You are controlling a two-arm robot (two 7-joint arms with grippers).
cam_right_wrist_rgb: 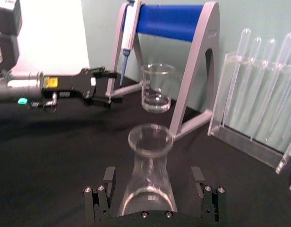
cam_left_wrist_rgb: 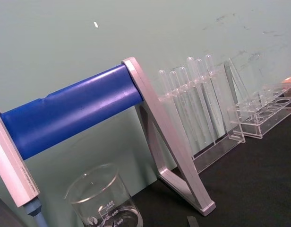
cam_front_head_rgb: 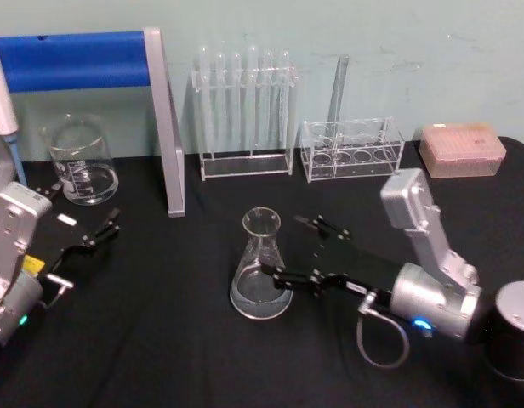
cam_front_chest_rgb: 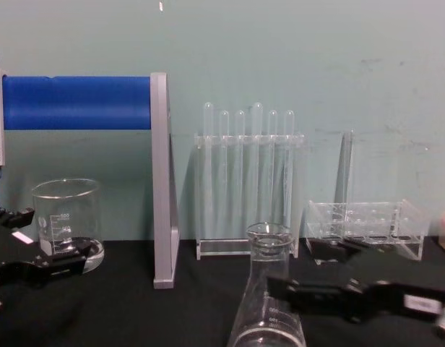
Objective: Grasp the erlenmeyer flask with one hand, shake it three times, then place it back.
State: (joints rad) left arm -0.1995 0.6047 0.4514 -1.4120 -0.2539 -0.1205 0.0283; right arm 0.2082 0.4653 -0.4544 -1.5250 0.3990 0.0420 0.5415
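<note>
The erlenmeyer flask is clear glass and stands upright on the black table near the middle. It also appears in the right wrist view and low in the chest view. My right gripper reaches in from the right and is open. Its black fingers are just short of the flask, not yet around it. From the chest view, the right gripper sits just right of the flask. My left gripper rests open at the left, beside the beaker.
A glass beaker stands at the back left under a blue-barred pipette stand that holds a pipette. A test tube rack, a second clear rack and a pink tip box line the back.
</note>
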